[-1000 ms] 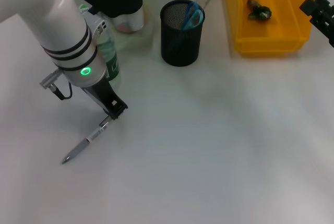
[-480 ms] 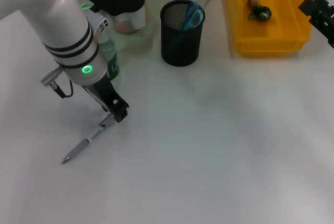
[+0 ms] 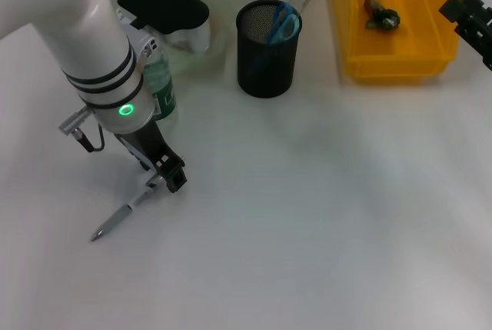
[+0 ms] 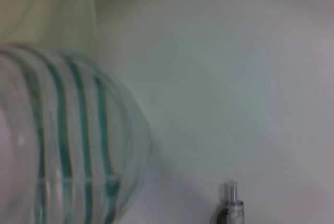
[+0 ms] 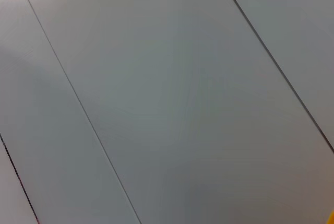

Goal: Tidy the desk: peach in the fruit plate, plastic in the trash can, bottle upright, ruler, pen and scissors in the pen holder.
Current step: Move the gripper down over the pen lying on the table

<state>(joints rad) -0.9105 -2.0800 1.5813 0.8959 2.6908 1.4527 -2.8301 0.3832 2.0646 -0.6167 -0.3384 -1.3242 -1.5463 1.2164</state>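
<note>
Pen (image 3: pixel 123 212) lies on the desk (image 3: pixel 307 230) toward its left edge, slanted. Left gripper (image 3: pixel 164 178) is at the pen's upper end; its jaws are opening. For a good grasp it should probably pinch the barrel squarely, then lift toward the pen holder (image 3: pixel 266 48) near the far edge. Right gripper (image 3: pixel 469 18) waits at the far right corner.

The tabletop (image 3: pixel 323 215) lies open across its middle and right. At the rear, the bottle (image 3: pixel 160 84), pen holder (image 3: pixel 266 49) and yellow bin (image 3: pixel 392 22) block passage.
</note>
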